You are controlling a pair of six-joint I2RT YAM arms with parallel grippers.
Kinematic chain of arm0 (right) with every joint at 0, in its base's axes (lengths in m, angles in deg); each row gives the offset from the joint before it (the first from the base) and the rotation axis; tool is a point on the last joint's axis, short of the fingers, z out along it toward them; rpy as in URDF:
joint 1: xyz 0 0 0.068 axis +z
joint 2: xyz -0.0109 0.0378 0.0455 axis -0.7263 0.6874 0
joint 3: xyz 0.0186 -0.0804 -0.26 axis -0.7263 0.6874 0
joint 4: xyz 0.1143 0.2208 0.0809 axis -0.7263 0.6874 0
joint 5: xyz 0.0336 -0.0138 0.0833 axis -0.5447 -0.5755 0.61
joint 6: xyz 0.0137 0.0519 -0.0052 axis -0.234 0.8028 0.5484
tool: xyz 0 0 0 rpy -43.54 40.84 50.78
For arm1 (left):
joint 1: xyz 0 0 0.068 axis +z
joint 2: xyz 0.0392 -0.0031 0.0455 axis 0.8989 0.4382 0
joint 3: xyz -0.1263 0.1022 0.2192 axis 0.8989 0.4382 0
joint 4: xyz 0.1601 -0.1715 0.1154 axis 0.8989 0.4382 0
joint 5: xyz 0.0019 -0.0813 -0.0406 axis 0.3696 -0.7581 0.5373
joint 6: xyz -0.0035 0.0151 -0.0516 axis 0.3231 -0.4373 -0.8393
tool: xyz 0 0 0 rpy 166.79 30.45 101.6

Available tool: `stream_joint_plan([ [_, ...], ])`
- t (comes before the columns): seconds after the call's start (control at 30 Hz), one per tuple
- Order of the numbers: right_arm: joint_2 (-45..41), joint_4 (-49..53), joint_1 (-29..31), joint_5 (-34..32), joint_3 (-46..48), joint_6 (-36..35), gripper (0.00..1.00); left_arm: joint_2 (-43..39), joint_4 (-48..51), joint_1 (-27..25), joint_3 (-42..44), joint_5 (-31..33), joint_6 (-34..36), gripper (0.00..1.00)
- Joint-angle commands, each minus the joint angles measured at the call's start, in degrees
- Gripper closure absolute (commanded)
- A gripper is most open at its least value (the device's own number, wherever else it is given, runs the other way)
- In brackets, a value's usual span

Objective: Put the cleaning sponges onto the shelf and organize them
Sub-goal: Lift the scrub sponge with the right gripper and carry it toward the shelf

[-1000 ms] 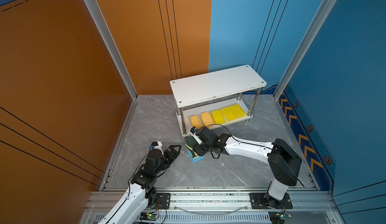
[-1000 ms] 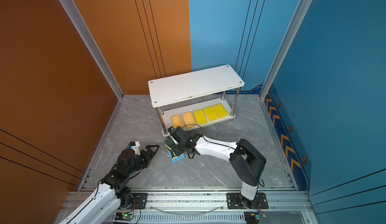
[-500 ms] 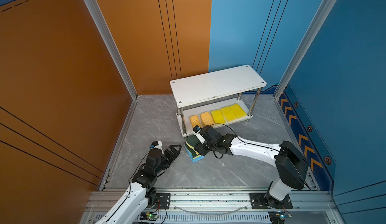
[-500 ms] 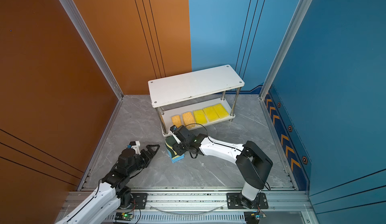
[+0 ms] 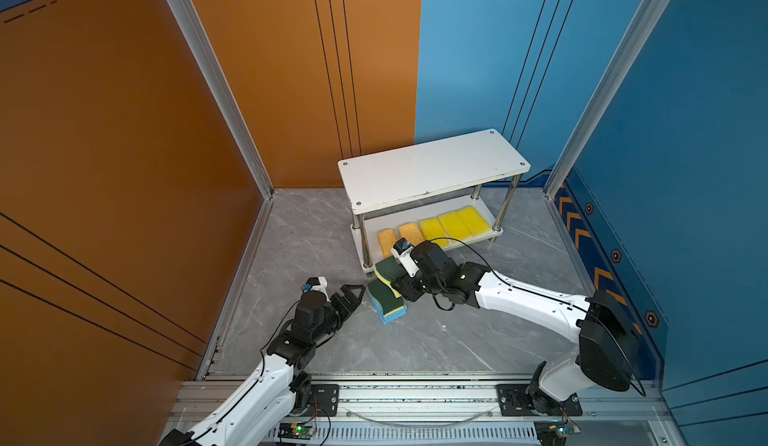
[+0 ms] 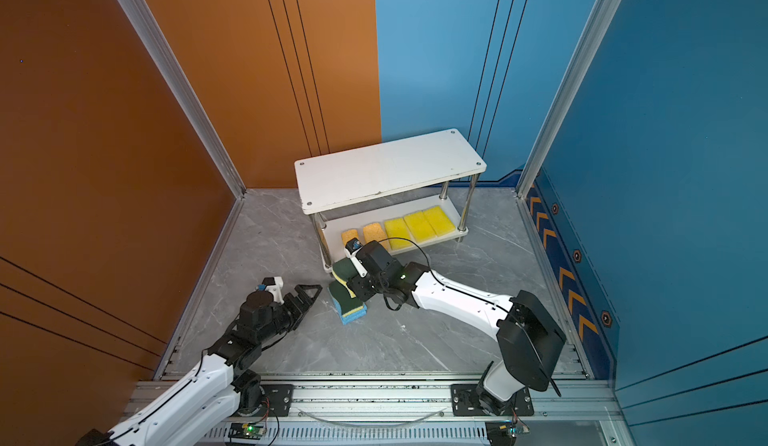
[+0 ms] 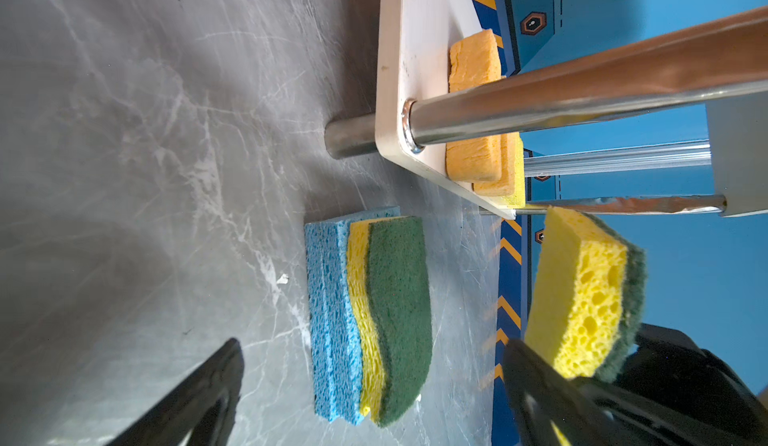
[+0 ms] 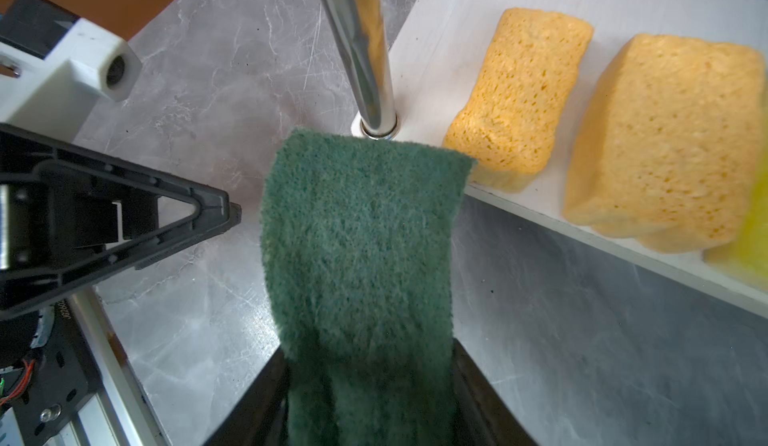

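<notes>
My right gripper (image 8: 370,381) is shut on a wavy yellow sponge with a dark green top (image 8: 361,236) (image 5: 388,268). It holds the sponge off the floor, by the front left post (image 8: 361,49) of the white two-tier shelf (image 5: 432,169). A second green-topped sponge (image 7: 395,298) lies on two light blue sponges (image 7: 328,306) on the floor. My left gripper (image 7: 374,352) (image 5: 353,294) stands open just left of that stack, holding nothing. On the shelf's lower board, two orange sponges (image 5: 386,238) (image 5: 409,232) and three yellow sponges (image 5: 455,223) lie in a row.
The shelf's top board (image 6: 386,169) is bare. The grey marble floor (image 5: 415,340) is walled in by orange panels on the left and blue panels on the right. A metal rail (image 5: 415,398) runs along the near edge. The left gripper's finger (image 8: 166,215) hangs close to the held sponge.
My right gripper has lifted the green-topped sponge off the stack and carried it a little towards the shelf's front left post. The left arm has barely moved.
</notes>
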Motion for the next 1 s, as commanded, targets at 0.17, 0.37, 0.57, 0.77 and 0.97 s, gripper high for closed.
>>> stream_joint_plan([
  [0.17, -5.6, 7.6, -2.4, -0.4, -0.6, -2.7, 0.48, 3.1, -3.4, -1.1, -2.8, -0.6, 1.4, 0.02],
  [0.37, -9.3, 15.9, -4.3, -2.5, -5.0, -5.9, 0.48, 5.5, -5.4, -1.1, -3.3, -1.4, 1.7, 0.03],
  [0.57, -14.1, 18.9, -10.4, 2.4, -6.7, -6.4, 0.49, 6.5, -6.1, -1.2, -3.5, -1.6, 1.8, 0.02],
  [0.77, -17.8, 21.8, -15.5, 1.9, -9.1, -7.3, 0.51, 6.0, -6.1, -1.1, -3.5, -2.0, 1.9, 0.03],
  [0.97, -18.9, 26.1, -19.1, -0.2, -15.2, -9.2, 0.52, 6.0, -6.0, -0.7, -4.0, -3.0, 2.2, 0.02],
])
